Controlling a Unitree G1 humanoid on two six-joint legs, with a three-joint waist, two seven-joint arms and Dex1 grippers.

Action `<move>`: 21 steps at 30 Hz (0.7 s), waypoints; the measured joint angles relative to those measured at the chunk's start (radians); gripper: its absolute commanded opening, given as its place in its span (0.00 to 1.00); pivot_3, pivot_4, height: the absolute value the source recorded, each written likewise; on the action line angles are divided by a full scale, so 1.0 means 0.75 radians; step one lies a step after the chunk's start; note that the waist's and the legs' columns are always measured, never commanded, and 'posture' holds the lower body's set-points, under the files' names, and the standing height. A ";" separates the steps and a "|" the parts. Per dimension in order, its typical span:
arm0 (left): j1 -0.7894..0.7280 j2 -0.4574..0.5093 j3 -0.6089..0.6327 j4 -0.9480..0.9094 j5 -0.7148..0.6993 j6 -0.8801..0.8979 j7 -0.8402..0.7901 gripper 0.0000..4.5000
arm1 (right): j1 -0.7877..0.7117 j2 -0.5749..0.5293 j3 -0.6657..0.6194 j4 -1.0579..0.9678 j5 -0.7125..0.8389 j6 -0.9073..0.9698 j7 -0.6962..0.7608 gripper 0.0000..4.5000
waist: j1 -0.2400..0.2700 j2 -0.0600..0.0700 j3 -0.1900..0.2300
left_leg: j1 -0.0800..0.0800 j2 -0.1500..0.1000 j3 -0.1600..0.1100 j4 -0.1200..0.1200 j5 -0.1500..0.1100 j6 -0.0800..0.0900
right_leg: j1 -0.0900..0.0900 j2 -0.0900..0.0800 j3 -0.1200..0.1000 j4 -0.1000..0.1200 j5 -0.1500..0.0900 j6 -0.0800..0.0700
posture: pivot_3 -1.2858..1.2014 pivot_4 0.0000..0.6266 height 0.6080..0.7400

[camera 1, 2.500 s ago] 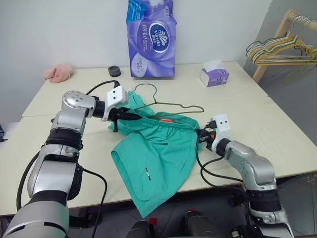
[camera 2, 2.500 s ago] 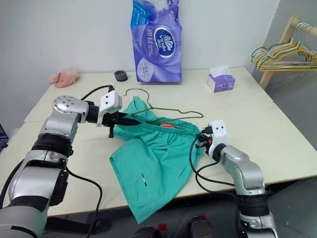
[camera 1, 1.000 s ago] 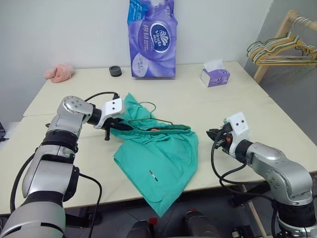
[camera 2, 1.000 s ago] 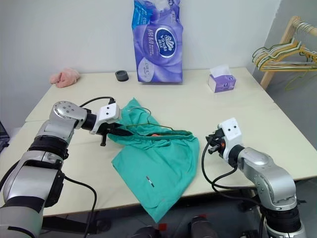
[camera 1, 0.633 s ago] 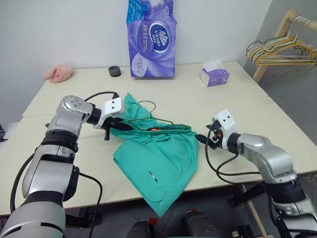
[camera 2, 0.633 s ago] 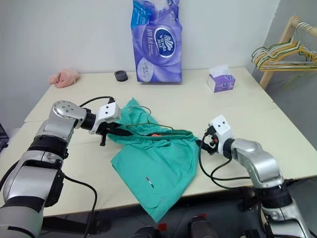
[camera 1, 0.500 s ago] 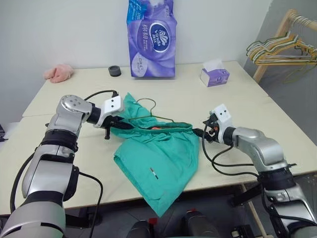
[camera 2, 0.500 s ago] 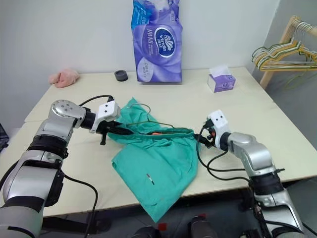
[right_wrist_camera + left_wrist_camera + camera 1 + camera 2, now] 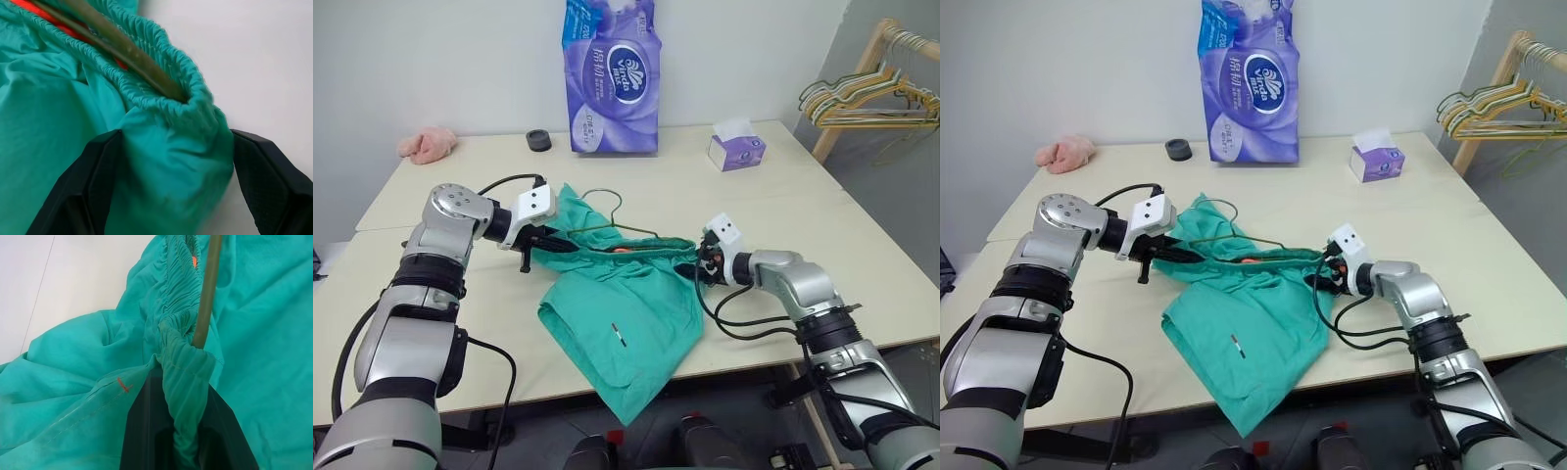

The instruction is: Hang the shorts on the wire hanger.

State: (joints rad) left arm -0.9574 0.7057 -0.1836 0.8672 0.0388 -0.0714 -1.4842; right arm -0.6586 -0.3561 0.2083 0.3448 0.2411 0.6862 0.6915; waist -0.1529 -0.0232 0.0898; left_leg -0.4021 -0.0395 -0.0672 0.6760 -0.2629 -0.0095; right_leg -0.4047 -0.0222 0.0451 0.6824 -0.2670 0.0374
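The teal shorts lie on the table with one leg hanging over the front edge. The olive wire hanger is threaded inside the gathered waistband, and its hook sticks up behind. My left gripper is shut on the waistband's left end; in the left wrist view the hanger wire emerges from the bunched fabric just past the grip. My right gripper is at the waistband's right end. Its jaws stand open, one finger on each side of the fabric corner, where the wire enters the band.
The cream table carries a tall purple tissue pack, a small purple tissue box, a black cap and a pink cloth along the back. A wooden rack with several pale hangers stands at the far right.
My right gripper let go of the waistband's right end and drew back, then came forward and left again, now open around that same end. The left gripper kept its hold and moved a little down and to the left.
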 measured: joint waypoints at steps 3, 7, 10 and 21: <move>0.000 0.000 0.001 0.000 0.000 0.000 0.000 0.00 | 0.000 0.014 -0.002 0.028 -0.024 -0.002 -0.022 0.45 | 0.000 0.000 0.000 | 0.000 0.000 0.000 0.000 0.000 0.000 | 0.000 0.000 0.000 0.000 0.000 0.000 | 0.46 0.08 1.00; 0.000 0.000 0.004 -0.002 -0.002 0.000 0.004 0.00 | 0.012 0.024 -0.040 0.015 -0.030 0.006 -0.062 0.15 | -0.001 0.000 0.000 | 0.000 0.000 -0.001 0.000 0.000 0.000 | 0.000 0.000 0.000 0.000 0.000 0.000 | 0.46 0.08 1.00; 0.001 0.000 0.007 -0.003 -0.003 0.000 0.011 0.00 | 0.028 0.053 -0.081 -0.013 -0.028 0.015 -0.111 0.01 | -0.002 0.000 0.000 | 0.000 0.000 -0.001 0.000 0.000 0.000 | 0.000 0.000 0.000 0.000 0.000 0.000 | 0.46 0.08 1.00; 0.004 -0.001 0.010 -0.012 -0.010 -0.006 0.013 0.00 | 0.181 0.008 -0.209 -0.302 0.016 0.123 -0.212 0.01 | 0.002 0.000 0.000 | 0.000 0.000 -0.001 0.000 0.000 0.000 | 0.000 -0.001 0.000 0.000 0.000 0.000 | 0.46 0.09 1.00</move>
State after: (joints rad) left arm -0.9542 0.7052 -0.1760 0.8579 0.0310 -0.0760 -1.4745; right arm -0.5231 -0.3504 0.0512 0.1185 0.2531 0.7786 0.5324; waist -0.1518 -0.0232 0.0898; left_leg -0.4024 -0.0398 -0.0680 0.6758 -0.2630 -0.0096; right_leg -0.4047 -0.0227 0.0451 0.6824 -0.2670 0.0374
